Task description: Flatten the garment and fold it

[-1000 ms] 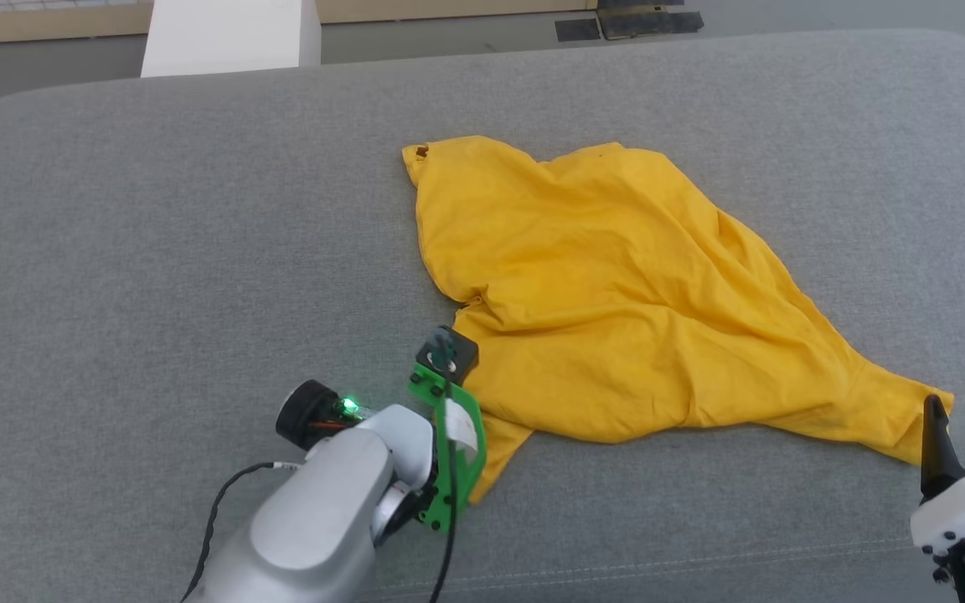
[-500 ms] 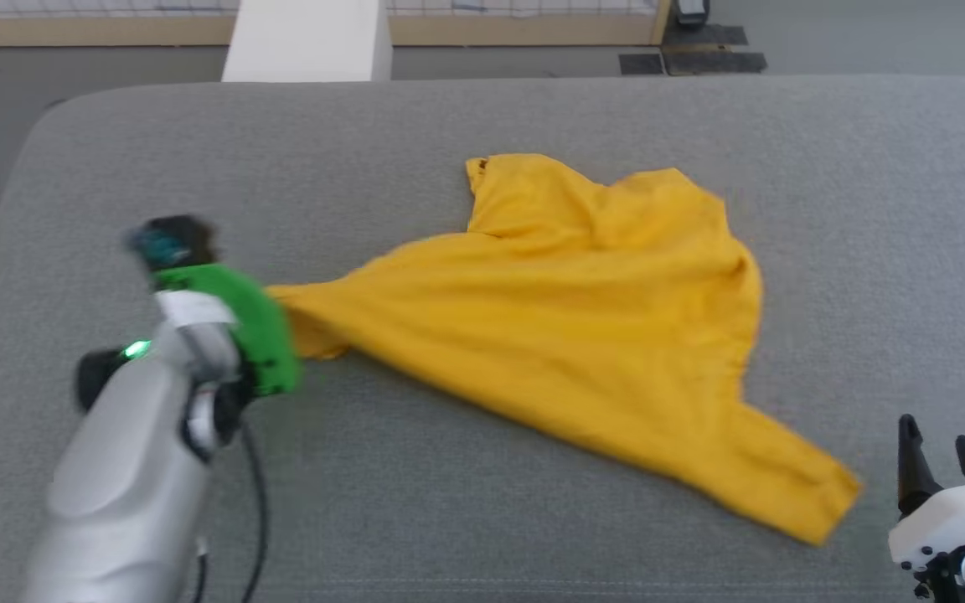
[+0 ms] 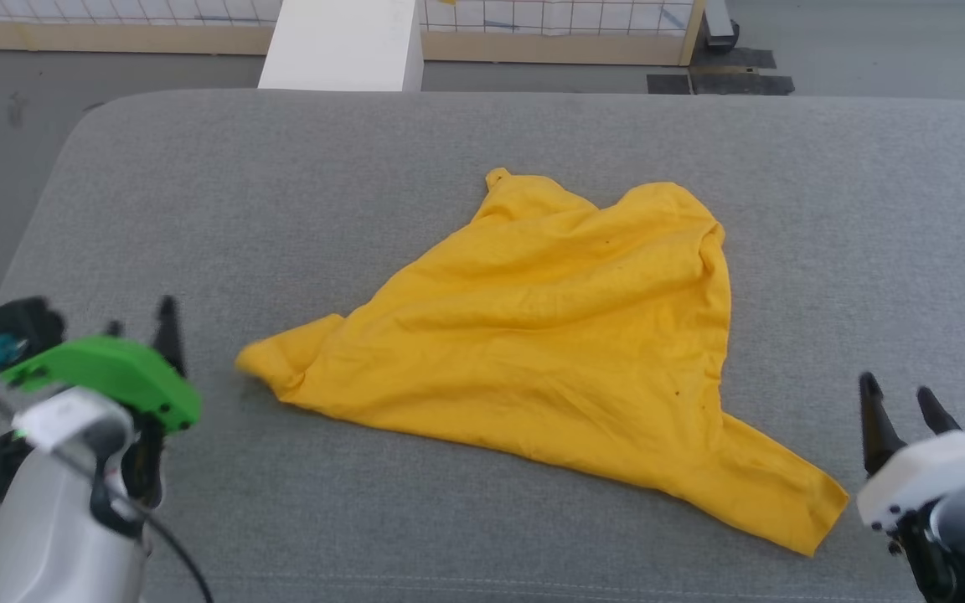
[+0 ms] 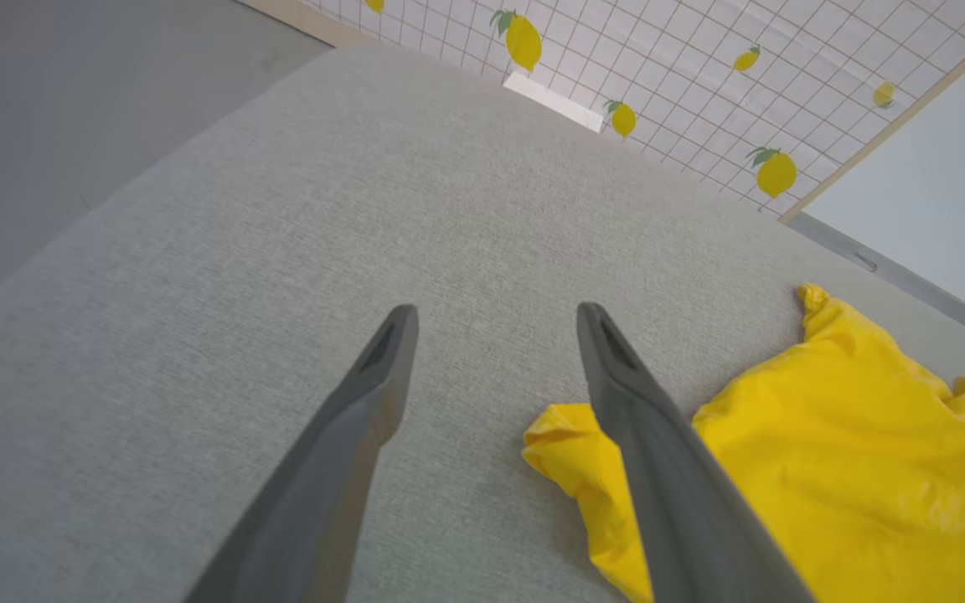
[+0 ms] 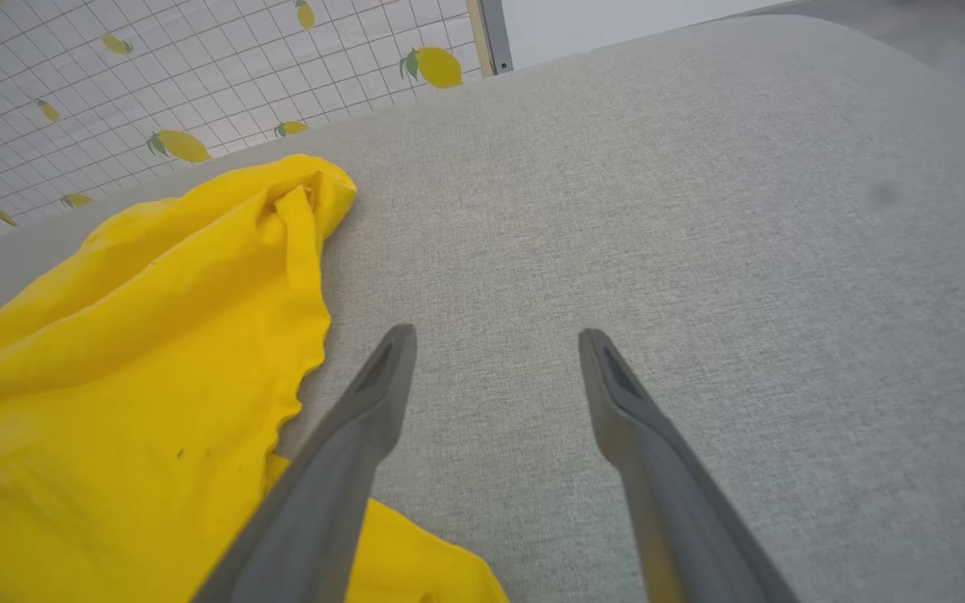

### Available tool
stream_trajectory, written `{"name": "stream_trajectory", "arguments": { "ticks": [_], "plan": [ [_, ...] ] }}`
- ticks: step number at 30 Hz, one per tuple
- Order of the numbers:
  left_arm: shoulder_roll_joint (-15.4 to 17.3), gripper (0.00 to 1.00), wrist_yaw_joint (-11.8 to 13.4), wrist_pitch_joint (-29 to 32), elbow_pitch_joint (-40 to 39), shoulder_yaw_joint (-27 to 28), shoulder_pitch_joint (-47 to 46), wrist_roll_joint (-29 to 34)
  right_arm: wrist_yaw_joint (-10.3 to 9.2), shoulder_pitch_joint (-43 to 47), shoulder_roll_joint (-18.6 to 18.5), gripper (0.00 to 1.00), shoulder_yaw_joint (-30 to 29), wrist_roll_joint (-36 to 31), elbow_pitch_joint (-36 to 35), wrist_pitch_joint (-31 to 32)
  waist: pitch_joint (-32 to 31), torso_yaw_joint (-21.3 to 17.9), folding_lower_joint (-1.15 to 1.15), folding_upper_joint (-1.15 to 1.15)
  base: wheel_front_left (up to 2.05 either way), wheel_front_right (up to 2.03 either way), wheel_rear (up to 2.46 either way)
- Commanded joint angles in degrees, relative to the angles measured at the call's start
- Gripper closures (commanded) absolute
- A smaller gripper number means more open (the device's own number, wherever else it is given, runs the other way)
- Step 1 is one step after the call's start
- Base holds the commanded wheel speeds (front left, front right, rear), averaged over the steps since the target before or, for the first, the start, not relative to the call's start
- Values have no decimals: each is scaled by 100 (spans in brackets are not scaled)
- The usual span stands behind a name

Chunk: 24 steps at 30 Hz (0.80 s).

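Down at the near left, the left gripper [image 3: 141,322] is hanging over the grey cushion [image 3: 198,184]. Its two dark fingers are standing spread, with nothing but bare fabric between them. Across at the near right, the right gripper [image 3: 896,387] is doing the same, its fingers parted and empty above the cushion. Neither one is touching the garment [image 3: 549,335], though each has a corner of it close by: a bunched tip is pointing toward the left gripper, and a flatter, hemmed end is reaching out just beside the right one

The garment itself is lying in the middle of the cushion, rumpled and spreading in a rough triangle. Its plain yellow side is facing up and a few small dark specks are showing on the cloth. Along its right edge the cloth is rolling into a thick fold, and a small knot of fabric is sticking up at the far corner

Beyond the cushion's rounded far edge, a white block [image 3: 340,46] is standing on the grey floor [image 3: 114,71], with dark mats [image 3: 721,82] lying off to the right. Behind them, a tiled wall [image 4: 675,75] with lemon prints is running across the back
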Motion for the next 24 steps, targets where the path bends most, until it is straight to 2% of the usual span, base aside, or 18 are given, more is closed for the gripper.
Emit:
{"name": "stream_trajectory", "arguments": {
  "ticks": [1, 3, 5, 8, 14, 21, 24],
  "plan": [
    [75, 0, 49, -428, -152, 67, 291, 185, -6, -182, 3, 0, 95, -98, -67, 122, 19, 42, 0, 0, 0, 0, 0],
    [137, 0, -10, -1118, -356, 90, 518, 453, -6, -366, 3, 0, 221, -214, -84, 456, 96, 107, 0, 0, 0, 0, 0],
    [156, 0, -174, -1797, -485, 18, 713, 709, -6, -627, 3, 0, 343, -396, -101, 838, 183, 180, 0, 0, 0, 0, 0],
    [134, 0, -369, -2289, -527, -139, 869, 1036, -6, -1079, 3, 0, 477, -659, 3, 1581, 333, 327, 0, 0, 0, 0, 0],
    [-47, 0, -619, -2430, -808, -394, 876, 1667, -6, -1858, 3, 0, 571, -1631, 434, 2944, 642, 652, 0, 0, 0, 0, 0],
    [-395, 0, -950, -2434, -959, -294, 774, 1965, -6, -2242, 3, 0, 618, -2117, 1031, 3724, 966, 962, 0, 0, 0, 0, 0],
    [-518, 0, -1100, -2434, -888, -239, 726, 2044, -6, -2260, 3, 0, 651, -2052, 1223, 3920, 1057, 1057, 0, 0, 0, 0, 0]
  ]
}}
